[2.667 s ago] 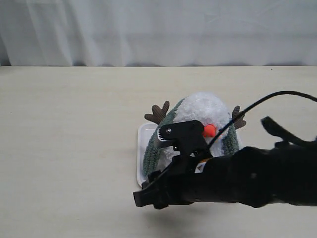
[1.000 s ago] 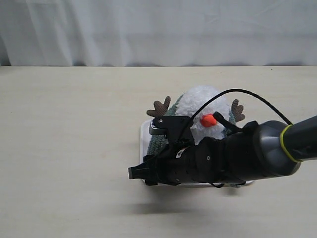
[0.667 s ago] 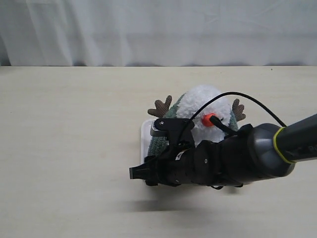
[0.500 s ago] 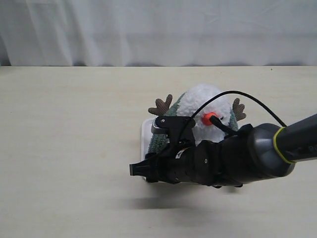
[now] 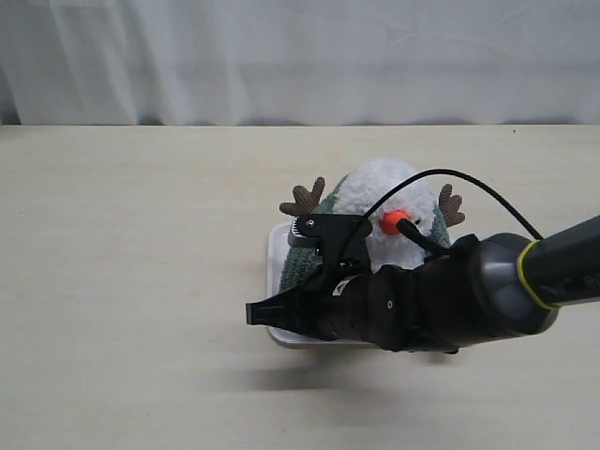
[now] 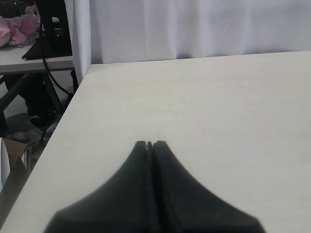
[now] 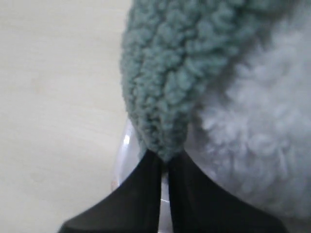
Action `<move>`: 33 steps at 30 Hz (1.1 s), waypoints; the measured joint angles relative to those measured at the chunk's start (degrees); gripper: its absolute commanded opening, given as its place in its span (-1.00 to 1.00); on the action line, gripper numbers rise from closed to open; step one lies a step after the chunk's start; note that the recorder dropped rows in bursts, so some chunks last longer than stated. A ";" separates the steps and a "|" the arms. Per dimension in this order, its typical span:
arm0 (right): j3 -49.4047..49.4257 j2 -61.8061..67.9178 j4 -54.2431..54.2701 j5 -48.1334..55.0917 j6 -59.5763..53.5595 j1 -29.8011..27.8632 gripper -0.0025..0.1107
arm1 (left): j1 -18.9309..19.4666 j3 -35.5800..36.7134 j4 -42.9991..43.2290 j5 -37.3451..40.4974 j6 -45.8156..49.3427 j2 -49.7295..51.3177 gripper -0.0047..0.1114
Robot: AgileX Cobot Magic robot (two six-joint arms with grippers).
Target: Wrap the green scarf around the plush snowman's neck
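Right wrist view shows my right hand (image 7: 164,158) pinched shut on the green scarf (image 7: 160,87) by its loose end, at the plush snowman (image 7: 252,121)'s eight o'clock; next, I judge, it needs lifting and carrying across the front toward three o'clock.

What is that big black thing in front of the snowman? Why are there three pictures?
It is a robot arm. The robot has two arms, each with a small camera on its wrist. One picture shows the whole table, where a plush snowman rests on a white tray, a green scarf draped behind its head. One comes from the left arm's camera: the left fingers are shut on nothing, above the table. One comes from the right arm's camera: the right fingers pinch the scarf's end.
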 measured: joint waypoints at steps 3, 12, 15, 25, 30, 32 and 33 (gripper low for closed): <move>0.00 -0.14 -0.14 0.66 -0.11 0.00 -0.88 | 0.00 0.00 0.00 0.00 0.00 0.00 -0.92; 0.03 -7.80 -2.90 8.74 -2.07 -0.08 -0.88 | 0.00 0.00 0.00 0.00 0.00 0.00 -0.92; 0.03 -8.30 -2.90 13.28 -3.93 -0.13 -0.88 | 0.00 0.00 0.00 0.00 0.00 0.00 -0.92; 0.03 -10.93 -10.22 25.64 -7.86 -0.13 -0.88 | 0.00 0.00 0.00 0.00 0.00 0.00 -0.92; 0.03 -12.63 -23.06 28.04 -2.95 -0.13 -0.88 | 0.00 0.00 0.00 0.00 0.00 0.00 -0.92; 0.03 -12.73 -29.06 29.20 -0.25 -0.13 -0.88 | 0.00 0.00 0.00 0.00 0.00 0.00 -0.92; 0.03 -12.76 -32.55 30.11 1.24 -0.13 -0.88 | 0.00 0.00 0.00 0.00 0.00 0.00 -0.92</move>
